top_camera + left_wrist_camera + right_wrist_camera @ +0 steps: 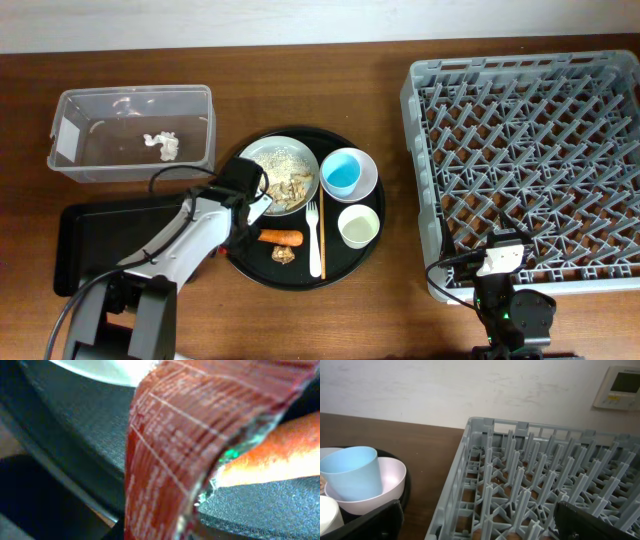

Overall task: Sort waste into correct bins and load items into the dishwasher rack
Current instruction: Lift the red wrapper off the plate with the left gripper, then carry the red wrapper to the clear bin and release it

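Observation:
My left gripper point(250, 205) is at the left edge of the round black tray point(352, 262), shut on the red snack wrapper point(170, 460), which fills the left wrist view beside the carrot point(270, 460). On the tray are the plate point(262, 152) with rice point(285, 175), the carrot point(282, 238), a brown lump point(284, 256), the white fork point(314, 240), a wooden stick point(321, 225), the white cup point(359, 226) and the blue cup point(343, 172) in the pale bowl point(368, 178). My right gripper point(500, 258) is open and empty at the front edge of the grey rack point(520, 150).
The clear tub point(70, 165) at the back left holds the crumpled napkin point(163, 146). The shallow black tray point(100, 235) lies in front of it, under my left arm. In the right wrist view the rack point(530, 475) sits just right of the blue cup point(352, 472).

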Robot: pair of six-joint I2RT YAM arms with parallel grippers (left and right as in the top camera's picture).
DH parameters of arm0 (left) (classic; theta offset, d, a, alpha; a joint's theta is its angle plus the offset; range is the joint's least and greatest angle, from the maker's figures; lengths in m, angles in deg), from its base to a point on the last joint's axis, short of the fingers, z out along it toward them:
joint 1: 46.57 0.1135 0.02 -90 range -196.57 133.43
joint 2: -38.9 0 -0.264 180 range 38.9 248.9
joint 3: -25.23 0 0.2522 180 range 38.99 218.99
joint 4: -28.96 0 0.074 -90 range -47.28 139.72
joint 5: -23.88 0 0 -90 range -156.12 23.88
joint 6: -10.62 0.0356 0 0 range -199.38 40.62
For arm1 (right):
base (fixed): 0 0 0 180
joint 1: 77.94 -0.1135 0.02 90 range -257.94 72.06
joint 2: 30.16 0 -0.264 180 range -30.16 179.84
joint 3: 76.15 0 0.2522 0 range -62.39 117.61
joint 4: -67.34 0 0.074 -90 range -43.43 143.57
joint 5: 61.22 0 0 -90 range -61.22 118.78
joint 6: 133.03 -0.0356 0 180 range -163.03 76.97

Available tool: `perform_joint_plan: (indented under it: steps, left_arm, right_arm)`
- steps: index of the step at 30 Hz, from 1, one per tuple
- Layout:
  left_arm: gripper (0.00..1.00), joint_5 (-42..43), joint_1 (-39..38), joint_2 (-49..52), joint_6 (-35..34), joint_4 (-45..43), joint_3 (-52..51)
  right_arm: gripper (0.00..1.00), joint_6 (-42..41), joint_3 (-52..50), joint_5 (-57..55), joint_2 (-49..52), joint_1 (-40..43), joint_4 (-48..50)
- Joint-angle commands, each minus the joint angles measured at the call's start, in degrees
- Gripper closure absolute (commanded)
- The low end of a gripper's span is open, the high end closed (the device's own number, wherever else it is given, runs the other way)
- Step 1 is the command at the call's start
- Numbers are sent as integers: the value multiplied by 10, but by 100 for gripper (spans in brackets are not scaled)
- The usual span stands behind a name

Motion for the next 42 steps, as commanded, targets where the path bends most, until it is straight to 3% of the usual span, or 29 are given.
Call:
perform_joint_plan:
  steps: [1, 4, 7, 11, 12, 14, 17, 18, 19, 21, 22, 23, 24, 25, 26, 27, 28, 30, 33, 35, 36, 37, 39, 40, 42]
  left_arm:
    - [85, -5, 2, -2, 0, 24, 35]
    - [96, -5, 2, -23, 0, 31, 42]
    - [100, -5, 2, -76, -20, 30, 52]
    - [99, -4, 9, -149, -91, -132, 64]
    - [99, -2, 27, -150, -126, -191, 64]
    - [100, 97, 108, -143, -131, -289, 64]
    - [99, 162, 222, -97, -131, -345, 64]
    - [96, 162, 261, -82, -131, -358, 64]
    - [78, 162, 275, -76, -131, -371, 64]
    - [77, 162, 288, -70, -131, -409, 64]
    - [68, 162, 287, -69, -131, -421, 64]
    - [68, 162, 287, -68, -131, -432, 64]
    - [59, 162, 287, -65, -131, -440, 64]
    - [28, 162, 287, -59, -131, -444, 64]
    - [19, 162, 287, -45, -131, -447, 64]
    - [18, 162, 287, -37, -131, -450, 64]
    - [6, 164, 287, -28, -131, -458, 64]
    - [6, 164, 287, -26, -131, -468, 64]
    - [19, 183, 287, -58, -131, -439, 64]
    - [21, 290, 287, -136, -131, -382, 64]
    - [20, 390, 287, -191, -131, -331, 64]
    - [1, 495, 287, -245, -131, -280, 64]
    - [1, 681, 287, -323, -131, -190, 64]
    - [1, 726, 284, -337, -132, -160, 64]
    - [1, 729, 253, -339, -158, -44, 62]
  right_arm:
    - [1, 4, -3, -2, -3, -3, -3]
    - [1, 4, -3, -2, -3, -3, -3]
    - [1, 4, -3, -2, -3, -3, -3]
    - [1, 4, -3, -2, -3, -3, -3]
    - [1, 4, -3, -2, -3, -3, -3]
    - [1, 4, -3, -2, -3, -3, -3]
    - [1, 4, -3, -2, -3, -3, -3]
    - [1, 4, -3, -2, -3, -3, -3]
    - [1, 4, -3, -2, -3, -3, -3]
    - [1, 4, -3, -2, -3, -3, -3]
    - [1, 4, -3, -2, -3, -3, -3]
    - [1, 4, -3, -2, -3, -3, -3]
    - [1, 4, -3, -2, -3, -3, -3]
    - [1, 4, -3, -2, -3, -3, -3]
    - [1, 4, -3, -2, -3, -3, -3]
    - [1, 4, -3, -2, -3, -3, -3]
    - [1, 4, -3, -2, -3, -3, -3]
    - [1, 4, -3, -2, -3, -3, -3]
    - [1, 4, -3, -2, -3, -3, -3]
    - [1, 4, -3, -2, -3, -3, -3]
    - [1, 4, -3, -2, -3, -3, -3]
    - [1, 4, -3, -2, -3, -3, -3]
    - [1, 4, -3, -2, -3, -3, -3]
    - [1, 4, -3, -2, -3, -3, -2]
    - [1, 4, -3, -2, -3, -3, -3]
